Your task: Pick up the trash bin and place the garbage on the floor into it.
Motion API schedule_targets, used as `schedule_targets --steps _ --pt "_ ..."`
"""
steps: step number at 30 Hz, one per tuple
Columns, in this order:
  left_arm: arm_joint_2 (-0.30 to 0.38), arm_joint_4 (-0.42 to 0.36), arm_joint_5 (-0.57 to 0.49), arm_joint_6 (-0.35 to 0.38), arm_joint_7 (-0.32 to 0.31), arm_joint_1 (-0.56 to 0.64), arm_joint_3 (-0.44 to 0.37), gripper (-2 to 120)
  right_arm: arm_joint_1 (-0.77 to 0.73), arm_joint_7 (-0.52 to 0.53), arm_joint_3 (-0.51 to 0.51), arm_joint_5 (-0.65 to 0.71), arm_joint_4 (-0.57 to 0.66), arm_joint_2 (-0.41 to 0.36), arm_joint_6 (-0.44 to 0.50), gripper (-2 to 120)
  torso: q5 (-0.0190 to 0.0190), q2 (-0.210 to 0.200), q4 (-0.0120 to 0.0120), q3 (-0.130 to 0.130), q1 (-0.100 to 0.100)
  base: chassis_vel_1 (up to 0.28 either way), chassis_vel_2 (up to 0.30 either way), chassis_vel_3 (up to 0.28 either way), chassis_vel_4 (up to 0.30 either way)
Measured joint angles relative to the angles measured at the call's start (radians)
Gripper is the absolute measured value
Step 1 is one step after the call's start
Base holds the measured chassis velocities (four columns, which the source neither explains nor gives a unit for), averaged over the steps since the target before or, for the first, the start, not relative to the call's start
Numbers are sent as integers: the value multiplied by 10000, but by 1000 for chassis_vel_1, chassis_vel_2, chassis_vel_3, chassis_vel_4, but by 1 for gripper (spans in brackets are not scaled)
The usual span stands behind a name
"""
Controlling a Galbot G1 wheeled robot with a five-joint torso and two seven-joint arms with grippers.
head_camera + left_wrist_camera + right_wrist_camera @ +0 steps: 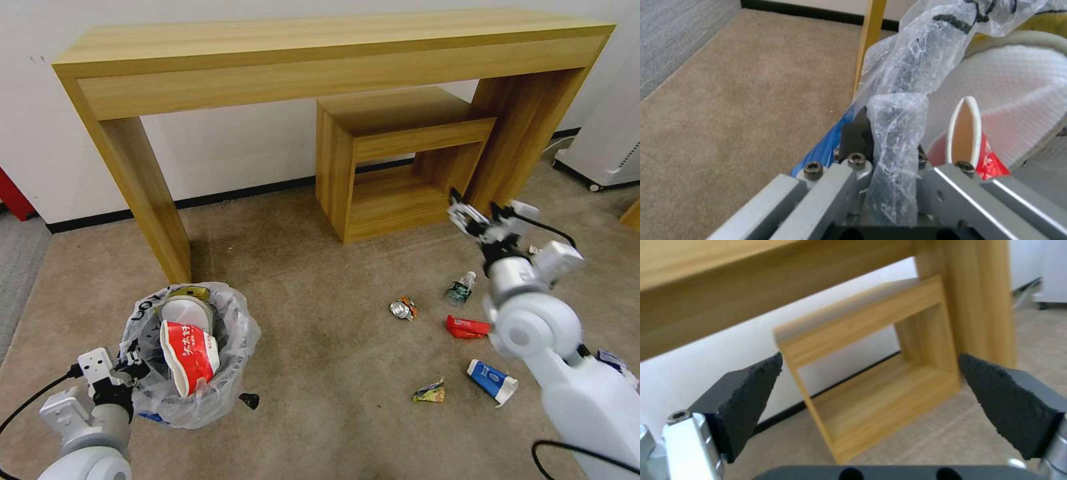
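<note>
The left tool [889, 156] is clamped on the crinkled bag-lined rim of the trash bin [190, 353], which sits near left on the floor [320, 373]. The thin, slippery film could slide or tear, tipping the bin and spilling its red carton [190, 353] and white slipper [1018, 86]. The right tool [481, 215] hangs wide open and empty above the garbage at right: crushed can [403, 308], small bottle [460, 288], flattened wrappers.

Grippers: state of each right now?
Left gripper: shut on the trash bin rim and its plastic liner.
Right gripper: open, empty, raised above the floor.
</note>
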Motion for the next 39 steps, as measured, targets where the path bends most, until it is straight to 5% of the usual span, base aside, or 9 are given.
schedule_targets --steps 39 --pt "-2 -99 233 -244 141 168 60 1 -870 -94 237 -1648 -861 884 387 100 -3 0 -1 1 0 -14 -12 -13 -15"
